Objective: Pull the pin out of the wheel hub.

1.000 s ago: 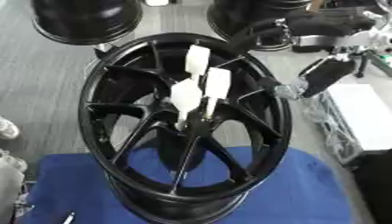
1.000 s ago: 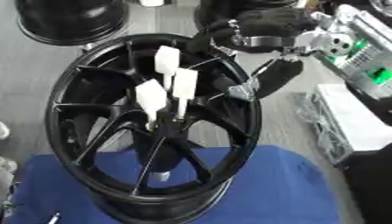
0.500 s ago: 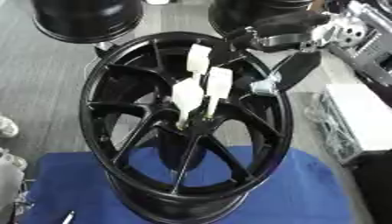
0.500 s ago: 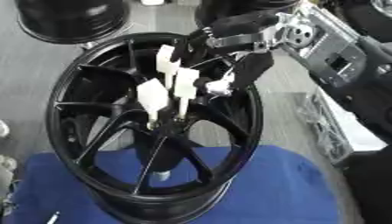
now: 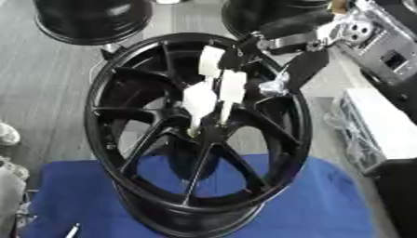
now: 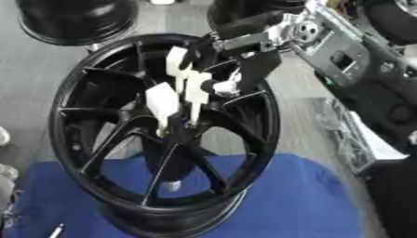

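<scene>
Reaching right hand (image 6: 244,60), fingers spread, holding nothing, beside white-capped pins (image 5: 221,88) in black wheel hub (image 5: 195,135); risk: fingers catch neighbouring pins, or hub tips off blue mat (image 5: 342,204).

Right hand (image 6: 244,56): blurred over the far right of the wheel hub (image 5: 122,153); cannot tell whether its fingertips touch the white pins (image 5: 216,88) or only lie close by. Its arm runs off the right picture edge.

Pin shafts: lower ends lost in the dark hub centre; seating not visible.

Hub's near rim stands above the blue cloth (image 5: 342,204); base hidden.

Far black wheels (image 5: 90,21): cut off by the top edge.

Small pale shape (image 5: 8,135) at the left edge: cut off, unidentifiable.
</scene>
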Controlling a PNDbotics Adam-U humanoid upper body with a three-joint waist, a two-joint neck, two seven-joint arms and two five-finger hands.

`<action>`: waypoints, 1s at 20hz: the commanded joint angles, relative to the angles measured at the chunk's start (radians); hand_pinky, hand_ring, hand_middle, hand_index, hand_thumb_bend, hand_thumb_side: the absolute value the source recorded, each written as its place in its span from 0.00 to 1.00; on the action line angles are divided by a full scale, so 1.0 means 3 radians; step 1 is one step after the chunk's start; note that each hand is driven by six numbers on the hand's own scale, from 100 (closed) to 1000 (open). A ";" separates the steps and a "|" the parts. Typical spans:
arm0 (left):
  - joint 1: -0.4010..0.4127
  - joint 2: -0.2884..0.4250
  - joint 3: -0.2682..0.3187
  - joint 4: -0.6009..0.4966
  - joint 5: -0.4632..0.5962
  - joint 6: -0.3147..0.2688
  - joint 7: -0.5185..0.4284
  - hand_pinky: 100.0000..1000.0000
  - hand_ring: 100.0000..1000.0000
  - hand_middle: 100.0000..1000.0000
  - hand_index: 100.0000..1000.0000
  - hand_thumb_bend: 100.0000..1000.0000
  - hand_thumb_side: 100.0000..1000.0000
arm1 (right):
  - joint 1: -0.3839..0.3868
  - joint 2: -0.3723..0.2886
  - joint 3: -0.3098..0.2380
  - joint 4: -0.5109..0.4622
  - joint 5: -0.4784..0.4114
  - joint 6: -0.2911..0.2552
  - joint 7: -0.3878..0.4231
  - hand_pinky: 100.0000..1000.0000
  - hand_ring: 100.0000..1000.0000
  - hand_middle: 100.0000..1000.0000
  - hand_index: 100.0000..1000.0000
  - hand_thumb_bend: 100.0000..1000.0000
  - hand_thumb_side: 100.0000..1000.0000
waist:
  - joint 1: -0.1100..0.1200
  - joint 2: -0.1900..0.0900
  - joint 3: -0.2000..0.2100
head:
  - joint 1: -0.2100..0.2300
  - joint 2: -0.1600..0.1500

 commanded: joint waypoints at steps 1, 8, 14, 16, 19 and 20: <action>-0.0034 0.0050 0.0001 -0.0061 0.0004 0.0000 -0.0002 0.65 1.00 0.58 0.73 0.46 0.51 | -0.0049 -0.0030 -0.0025 0.0059 0.0024 -0.0020 0.0038 0.78 0.79 0.89 0.93 0.00 0.71 | 0.0024 -0.0048 0.0004 | 0.0001 0.0006; -0.0040 0.0045 -0.0003 -0.0061 0.0001 0.0000 -0.0006 0.65 1.00 0.58 0.73 0.46 0.51 | -0.0065 0.0014 -0.0028 0.0151 0.0108 -0.0047 0.0060 0.78 0.79 0.89 0.93 0.00 0.72 | 0.0030 -0.0050 0.0010 | -0.0005 0.0006; -0.0043 0.0043 -0.0002 -0.0063 0.0000 0.0002 -0.0012 0.65 1.00 0.58 0.73 0.46 0.51 | -0.0078 0.0043 -0.0029 0.0198 0.0226 -0.0088 0.0085 0.79 0.79 0.88 0.94 0.00 0.74 | 0.0030 -0.0050 0.0014 | -0.0004 0.0006; -0.0044 0.0043 -0.0003 -0.0064 0.0000 0.0003 -0.0014 0.65 1.00 0.58 0.73 0.46 0.51 | -0.0078 0.0058 -0.0024 0.0212 0.0253 -0.0100 0.0095 0.79 0.79 0.88 0.93 0.00 0.75 | 0.0030 -0.0050 0.0015 | -0.0004 0.0006; -0.0045 0.0043 -0.0002 -0.0065 0.0000 0.0003 -0.0016 0.65 1.00 0.58 0.73 0.46 0.51 | -0.0082 0.0079 -0.0013 0.0230 0.0292 -0.0119 0.0119 0.79 0.79 0.87 0.93 0.00 0.77 | 0.0030 -0.0049 0.0019 | -0.0004 0.0006; -0.0045 0.0043 -0.0003 -0.0065 0.0000 0.0004 -0.0016 0.65 1.00 0.58 0.73 0.46 0.51 | -0.0082 0.0088 -0.0010 0.0238 0.0302 -0.0124 0.0126 0.79 0.79 0.87 0.93 0.00 0.76 | 0.0030 -0.0049 0.0019 | -0.0003 0.0006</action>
